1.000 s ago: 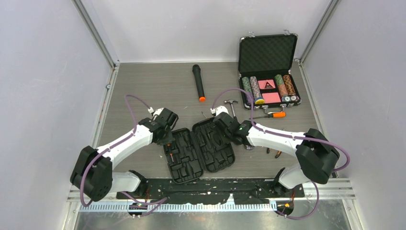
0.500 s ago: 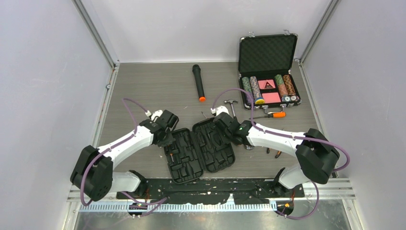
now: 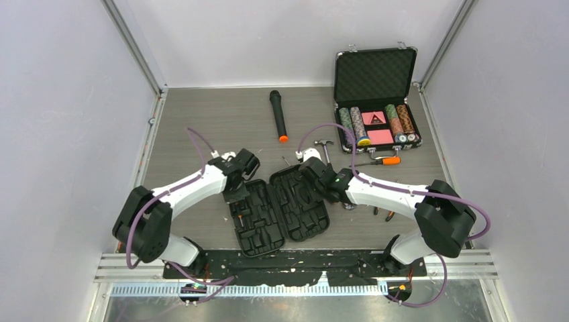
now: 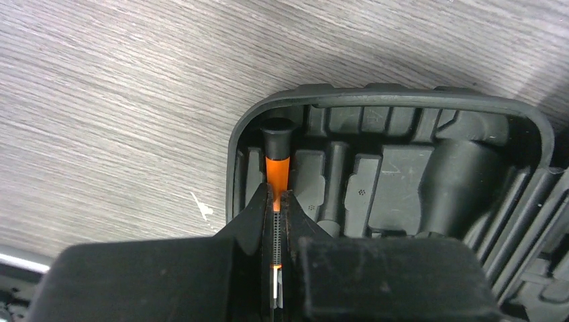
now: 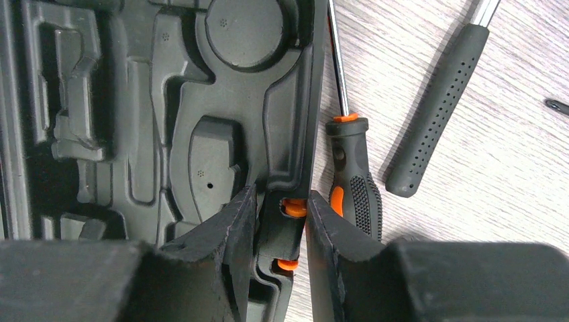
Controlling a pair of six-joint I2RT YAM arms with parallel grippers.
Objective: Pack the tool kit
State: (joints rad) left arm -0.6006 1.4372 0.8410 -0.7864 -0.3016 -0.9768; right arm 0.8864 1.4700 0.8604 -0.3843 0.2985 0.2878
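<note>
The tool kit (image 3: 295, 215), a black moulded case, lies open flat at the table's middle. My left gripper (image 3: 236, 191) is over its left half, shut on a small orange-black screwdriver (image 4: 277, 157). In the left wrist view the gripper (image 4: 278, 194) holds the screwdriver along the outermost slot of the case (image 4: 402, 174). My right gripper (image 3: 313, 176) is at the right half's far edge. In the right wrist view it (image 5: 280, 194) is clamped on the case rim (image 5: 134, 100) at the orange latch (image 5: 292, 208).
A screwdriver (image 5: 352, 178) and the hammer handle (image 5: 436, 114) lie on the table just beside the rim. The hammer (image 3: 327, 149), an orange screwdriver (image 3: 384, 161) and pliers (image 3: 384, 212) lie right of the case. A black microphone (image 3: 278, 115) and an open poker-chip case (image 3: 376, 100) are at the back.
My left arm has shifted right and slightly toward the back, its fingers staying nearly in place at the case's far left corner. The right arm has not moved.
</note>
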